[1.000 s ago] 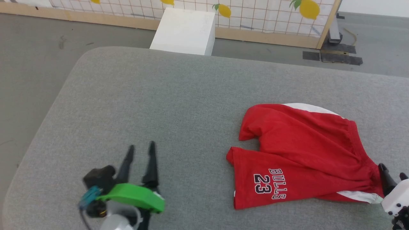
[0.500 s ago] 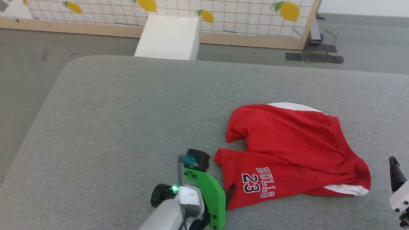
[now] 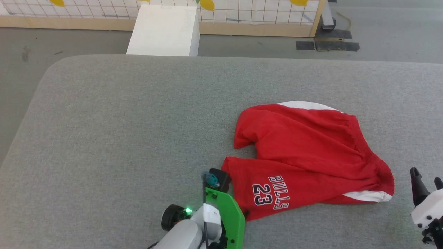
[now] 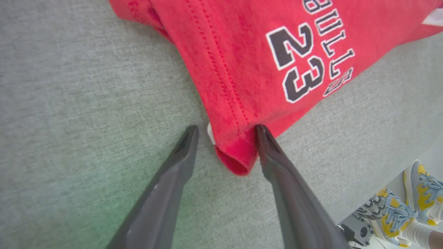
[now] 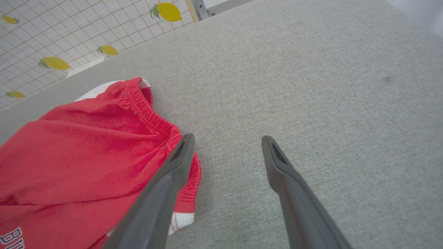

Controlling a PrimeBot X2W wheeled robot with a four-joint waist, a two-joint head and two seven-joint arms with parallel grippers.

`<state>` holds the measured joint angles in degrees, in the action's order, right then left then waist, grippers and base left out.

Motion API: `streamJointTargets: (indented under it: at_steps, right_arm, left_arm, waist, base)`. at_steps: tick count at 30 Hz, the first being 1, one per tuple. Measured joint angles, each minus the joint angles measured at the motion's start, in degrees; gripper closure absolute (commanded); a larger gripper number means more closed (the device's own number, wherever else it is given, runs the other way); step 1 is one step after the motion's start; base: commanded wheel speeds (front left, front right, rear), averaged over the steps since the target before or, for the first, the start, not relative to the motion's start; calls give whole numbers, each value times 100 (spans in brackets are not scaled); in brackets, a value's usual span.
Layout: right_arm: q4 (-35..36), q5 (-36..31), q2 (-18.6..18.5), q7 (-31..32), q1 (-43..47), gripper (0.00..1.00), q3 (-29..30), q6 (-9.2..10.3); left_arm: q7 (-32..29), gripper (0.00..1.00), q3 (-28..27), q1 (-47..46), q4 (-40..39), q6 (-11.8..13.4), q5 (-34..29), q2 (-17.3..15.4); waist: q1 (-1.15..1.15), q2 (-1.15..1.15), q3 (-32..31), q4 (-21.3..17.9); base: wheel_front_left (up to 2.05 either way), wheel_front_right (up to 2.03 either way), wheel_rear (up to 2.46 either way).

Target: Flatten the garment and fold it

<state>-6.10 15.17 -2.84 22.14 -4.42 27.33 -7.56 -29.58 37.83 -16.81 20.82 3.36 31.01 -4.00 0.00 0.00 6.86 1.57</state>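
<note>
The red shorts [image 3: 304, 148] lie crumpled on the grey table, white-edged black "BULLS 23" print toward me, waistband at the right. My left gripper [image 4: 226, 128] is open and low on the table. The near hem corner of the printed leg [image 4: 235, 155] sits between its fingers, and one finger [image 4: 273, 162] touches the fabric. In the head view its green mount [image 3: 226, 214] stands beside that leg. My right gripper [image 5: 228, 137] is open over bare table, just right of the elastic waistband [image 5: 152, 114]. The head view shows the right gripper [image 3: 425, 175] at the lower right, apart from the cloth.
The grey padded table [image 3: 138, 121] has a rounded far left corner, with floor beyond it. A white box [image 3: 162, 31] stands behind the far edge, in front of a lemon-print grid screen [image 3: 259, 14]. A person's shoes [image 4: 415, 193] show beside the table.
My left gripper swung right from bare table to the printed leg's hem corner. The right gripper came away from the waistband corner. The head camera also shifted.
</note>
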Motion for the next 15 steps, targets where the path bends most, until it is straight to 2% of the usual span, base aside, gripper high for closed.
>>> streamJointTargets:
  at_steps: [6,9,15]
  right_arm:
    - [-141,4,1,-105,-35,0,-75,0]
    - [-213,2,2,-132,-50,0,-113,0]
    - [-320,1,1,-185,-64,0,-142,0]
  left_arm:
    - [389,100,-361,3,-8,-19,383,33]
    - [698,100,-818,2,-240,158,550,-32]
    - [1003,100,-1630,193,-855,660,748,-483]
  waist:
    - [0,0,16,131]
    - [0,0,-8,199]
    - [0,0,-87,360]
  base:
    - [0,0,0]
    - [0,0,0]
    - [0,0,0]
